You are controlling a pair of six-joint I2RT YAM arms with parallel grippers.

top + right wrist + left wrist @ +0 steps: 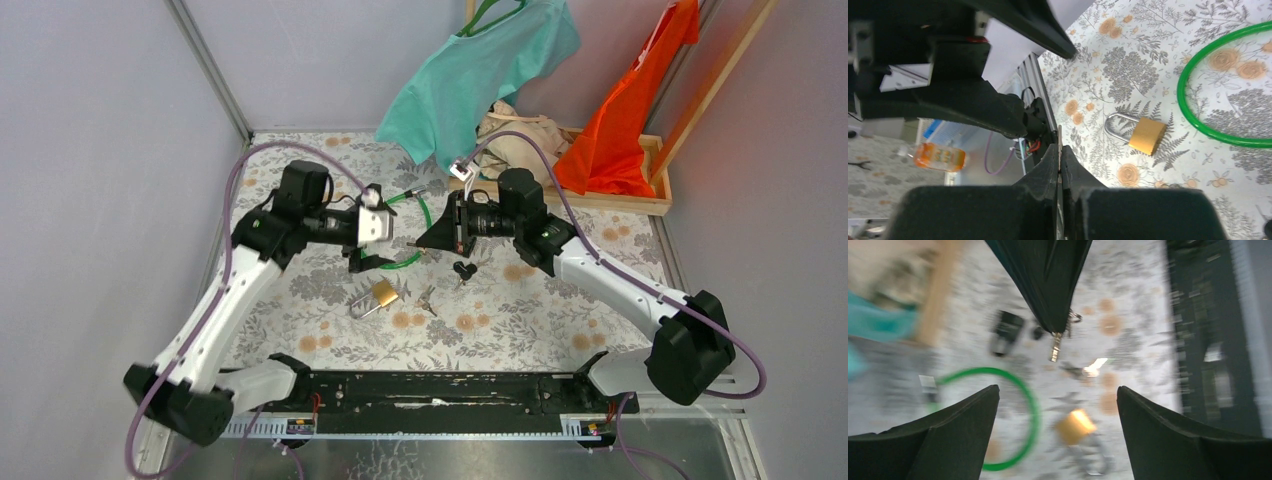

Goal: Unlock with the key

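A brass padlock (384, 292) with a silver shackle lies on the flowered table cover, and also shows in the right wrist view (1146, 136). My left gripper (372, 263) is open and empty above and behind it. In the blurred left wrist view its jaws (1058, 388) stand wide apart, with the padlock (1075, 426) on the table between them. My right gripper (418, 241) is shut on a key (1054, 347), whose tip sticks out of the fingers towards the left gripper. In the right wrist view the key's thin blade (1059, 142) shows between the closed fingers (1059, 150).
A green cable loop (424, 215) lies between the grippers. A black key fob (463, 270) and loose keys (427, 298) lie right of the padlock. A wooden tray (615, 200) with teal (475, 80) and orange (625, 110) cloths stands at the back right.
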